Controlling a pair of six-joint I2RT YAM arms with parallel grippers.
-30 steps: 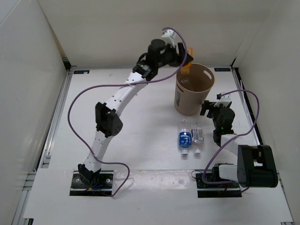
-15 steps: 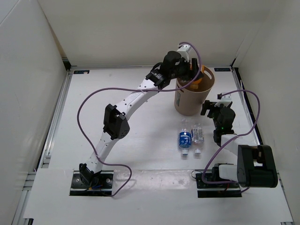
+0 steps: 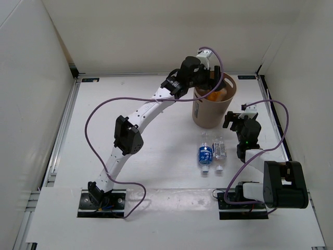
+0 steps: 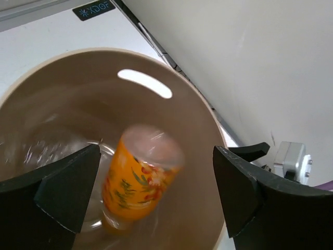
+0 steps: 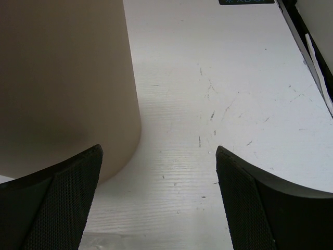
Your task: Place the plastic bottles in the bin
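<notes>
In bin (image 4: pixel 200 112): orange bottle (image 4: pixel 138 182)
On desk (image 3: pixel 156 161): blue-labelled bottle (image 3: pixel 205 154), white-labelled bottle (image 3: pixel 219 151)
Left, right jaws: released, empty

A black sticker (image 4: pixel 94 9) on the table (image 4: pixel 36 44) reads "XDOF".

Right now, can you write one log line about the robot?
left gripper: open over bin | orange bottle: inside bin | right gripper: open, empty, beside bin | blue-labelled bottle, white-labelled bottle: on table
</notes>
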